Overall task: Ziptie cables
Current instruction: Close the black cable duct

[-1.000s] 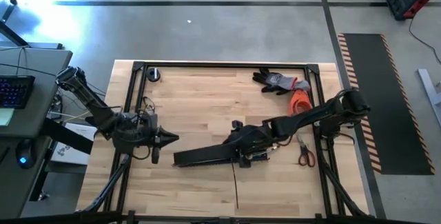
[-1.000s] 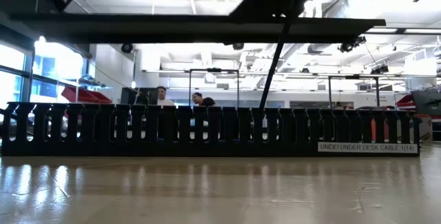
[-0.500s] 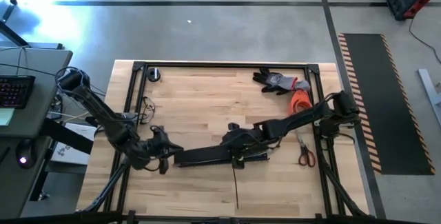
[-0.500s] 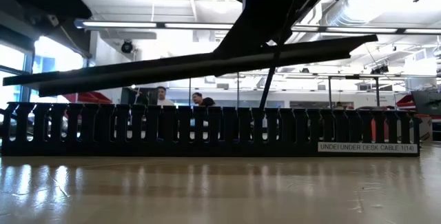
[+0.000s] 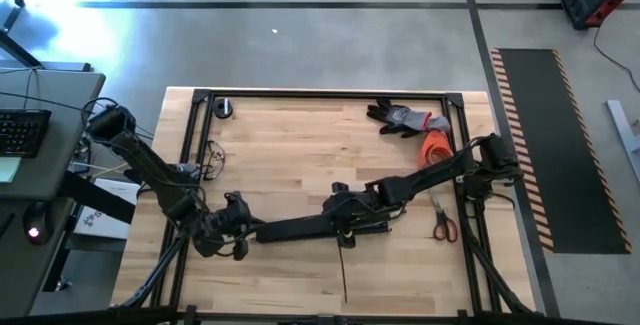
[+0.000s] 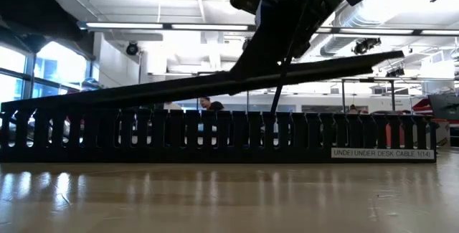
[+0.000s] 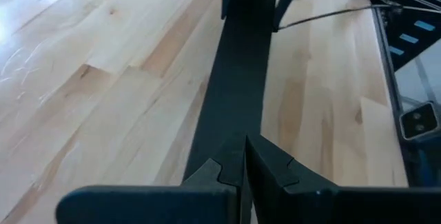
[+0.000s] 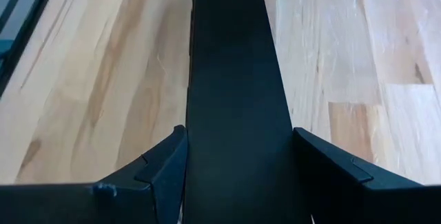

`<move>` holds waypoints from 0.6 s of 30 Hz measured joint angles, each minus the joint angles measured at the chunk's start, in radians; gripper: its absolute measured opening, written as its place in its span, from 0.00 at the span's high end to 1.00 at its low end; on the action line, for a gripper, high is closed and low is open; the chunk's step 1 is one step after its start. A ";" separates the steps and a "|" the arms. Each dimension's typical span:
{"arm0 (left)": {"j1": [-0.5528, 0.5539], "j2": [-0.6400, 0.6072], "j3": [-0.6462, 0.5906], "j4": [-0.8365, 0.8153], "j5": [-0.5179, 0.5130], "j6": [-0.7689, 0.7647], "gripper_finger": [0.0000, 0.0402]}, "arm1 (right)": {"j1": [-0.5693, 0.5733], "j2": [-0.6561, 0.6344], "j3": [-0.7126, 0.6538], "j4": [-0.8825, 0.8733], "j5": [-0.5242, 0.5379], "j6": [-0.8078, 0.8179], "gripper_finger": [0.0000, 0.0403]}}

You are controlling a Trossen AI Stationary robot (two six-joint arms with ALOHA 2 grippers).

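A wide flat black cover strip (image 5: 300,229) slants over the black slotted channel (image 6: 215,136). The strip's left end (image 6: 21,106) is down at the channel's top and its right end (image 6: 380,56) is raised. My right gripper (image 5: 345,215), part open, grips the strip right of its middle. My left gripper (image 5: 247,233) is shut, with its tips (image 7: 242,156) over the strip's left end. The thin dark ziptie (image 5: 343,270) runs from beside my right gripper toward the near edge. It shows as a slim line (image 6: 280,89) in the low view. Thin wires, perhaps the cables (image 5: 212,153), lie by the left frame bar. My left gripper has its shut fingertips (image 7: 231,165) right above the strip's left end (image 7: 238,114), pointing along the strip; whether they touch it I cannot tell. My right gripper pinches the cover strip across its width, one finger (image 8: 165,165) on each long edge (image 8: 196,148). It comes from above, slanting. The strip is tilted, its right part lifted.
A black metal frame (image 5: 190,165) borders the wooden table. A grey glove (image 5: 403,117), an orange object (image 5: 435,147) and scissors (image 5: 445,223) lie near the right edge. A small round black object (image 5: 223,108) sits at the far left corner. People (image 6: 208,104) sit far behind.
My left gripper has moved toward the near edge and rightward, to the strip's left end. My right gripper has shifted slightly left and down. The cover strip, level and high above the channel before, has tipped. Its left end has come down onto the channel and its right end stays raised.
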 joint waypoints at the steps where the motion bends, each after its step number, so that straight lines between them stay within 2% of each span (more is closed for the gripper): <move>1: -0.007 -0.001 0.000 0.000 -0.006 0.000 1.00 | 0.002 0.000 0.000 -0.002 0.003 -0.001 0.48; 7: -0.036 -0.003 0.000 -0.002 -0.035 0.000 1.00 | 0.006 -0.001 0.000 0.052 0.008 -0.018 0.48; 18: -0.078 -0.003 0.000 -0.005 -0.030 0.010 1.00 | 0.015 -0.003 0.000 0.017 -0.003 -0.024 0.48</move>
